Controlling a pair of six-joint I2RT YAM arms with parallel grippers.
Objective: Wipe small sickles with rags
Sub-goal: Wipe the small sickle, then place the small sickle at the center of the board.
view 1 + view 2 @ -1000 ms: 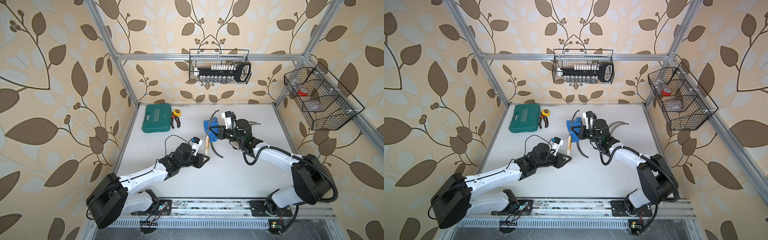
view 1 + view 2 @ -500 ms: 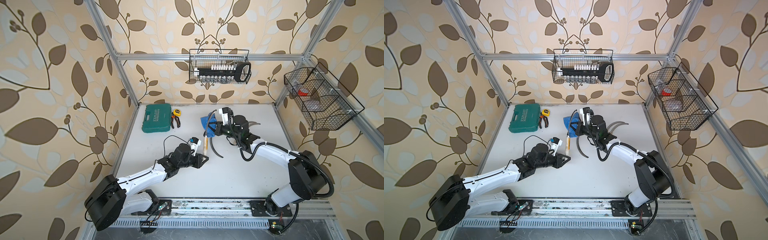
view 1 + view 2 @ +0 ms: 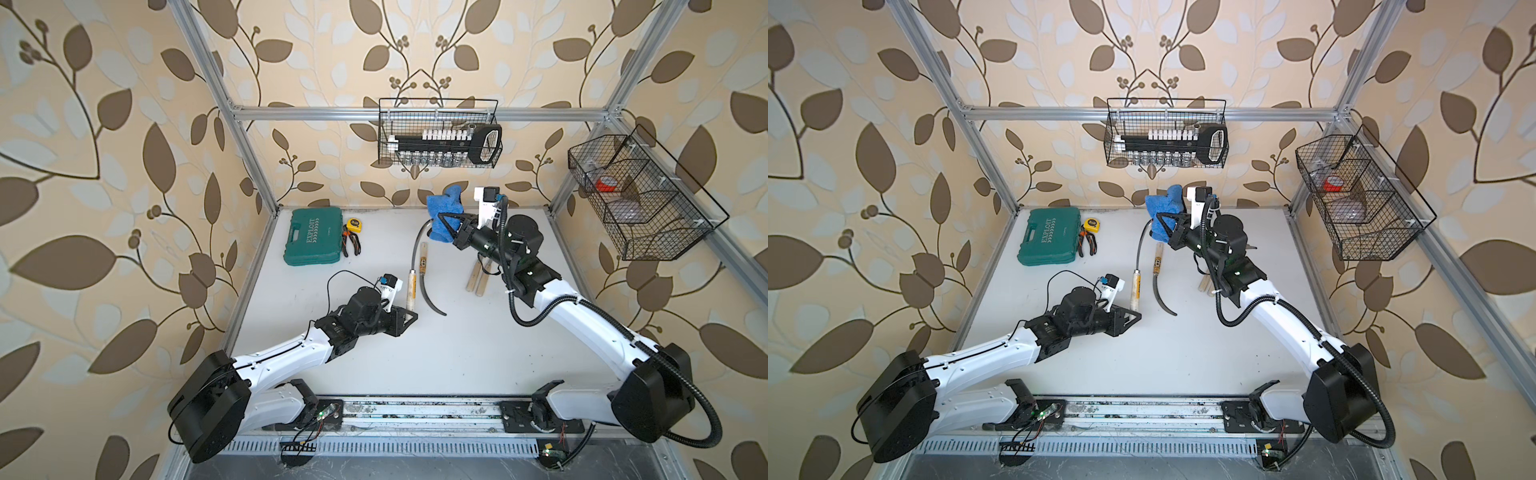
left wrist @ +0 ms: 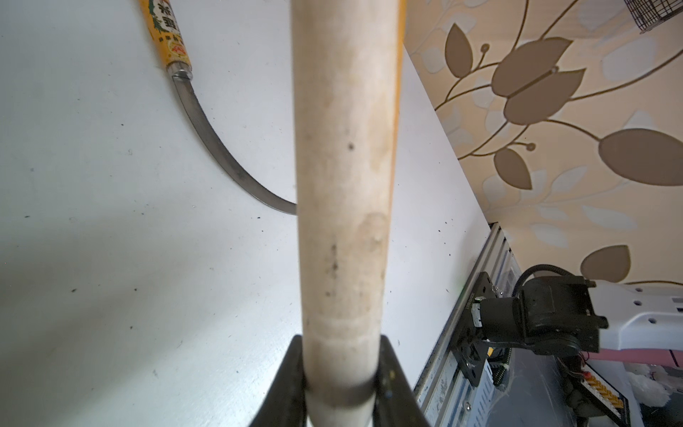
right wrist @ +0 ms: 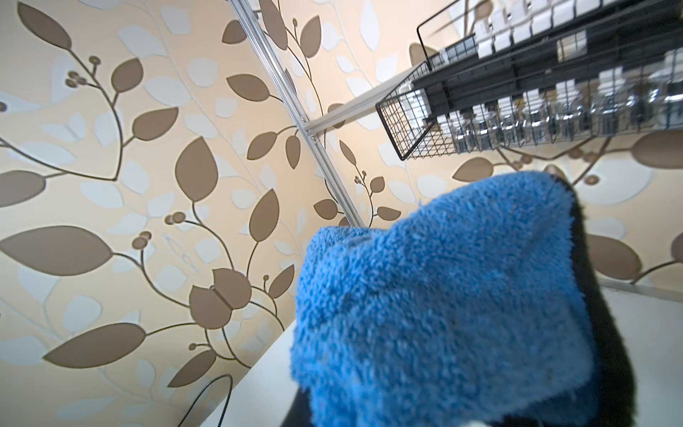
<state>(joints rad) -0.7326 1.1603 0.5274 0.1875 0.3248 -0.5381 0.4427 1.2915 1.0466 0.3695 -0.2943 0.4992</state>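
Note:
My left gripper (image 3: 409,318) (image 4: 342,373) is shut on the butt end of a small sickle's pale wooden handle (image 3: 411,291) (image 4: 343,185), which is held up above the white table with its thin blade (image 3: 419,235) curving toward the back. A second sickle (image 3: 423,261), yellow-labelled, lies beside it, blade (image 4: 221,155) curving forward. Two more pale handles (image 3: 476,279) show under the right arm. My right gripper (image 3: 444,224) is shut on the blue rag (image 3: 444,210) (image 5: 443,307), held in the air above the first sickle's blade tip. The rag hides its jaws in the right wrist view.
A green tool case (image 3: 313,243), yellow tape measure (image 3: 354,224) and orange-handled pliers (image 3: 351,245) sit at the back left. A wire basket (image 3: 440,137) with sockets hangs on the back wall. Another wire basket (image 3: 640,195) hangs on the right wall.
The right gripper has lifted the rag up and toward the back wall, off the sickles. The left gripper has stayed on the handle.

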